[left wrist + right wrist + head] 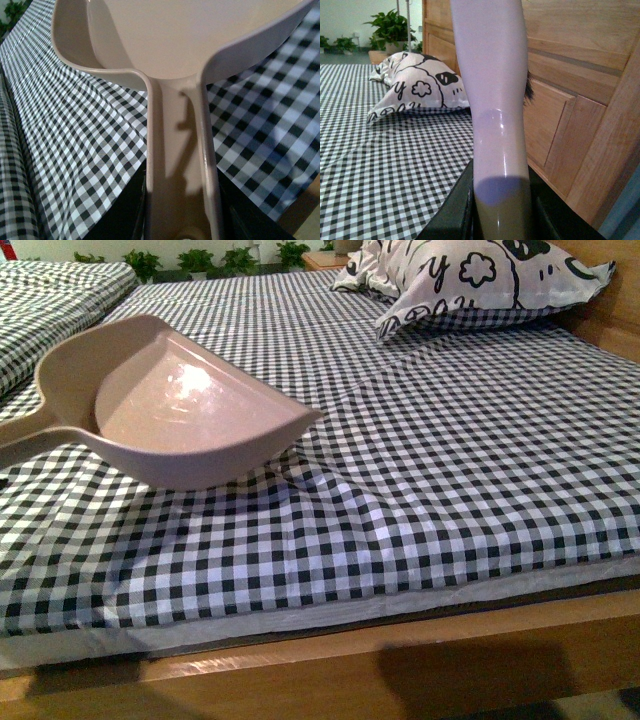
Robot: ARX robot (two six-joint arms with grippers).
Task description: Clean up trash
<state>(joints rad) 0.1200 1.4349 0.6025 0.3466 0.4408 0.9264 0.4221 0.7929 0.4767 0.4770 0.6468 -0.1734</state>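
The mauve-pink dustpan (185,405) hangs tilted above the checked bed cover, its pan empty. My left gripper (181,222) is shut on the dustpan handle (180,165), with dark jaws on both sides of it; the arm itself is outside the front view. Shut on the pale brush handle (495,115) is my right gripper (502,220), and dark bristles (529,90) peek out behind the handle. The right gripper stays outside the front view. The trash is not visible in any view.
A black-and-white patterned pillow (470,280) lies at the far right of the bed. The wooden headboard (570,85) stands close beside the brush. The wooden bed frame edge (330,670) runs along the front. Potted plants (200,260) line the far wall.
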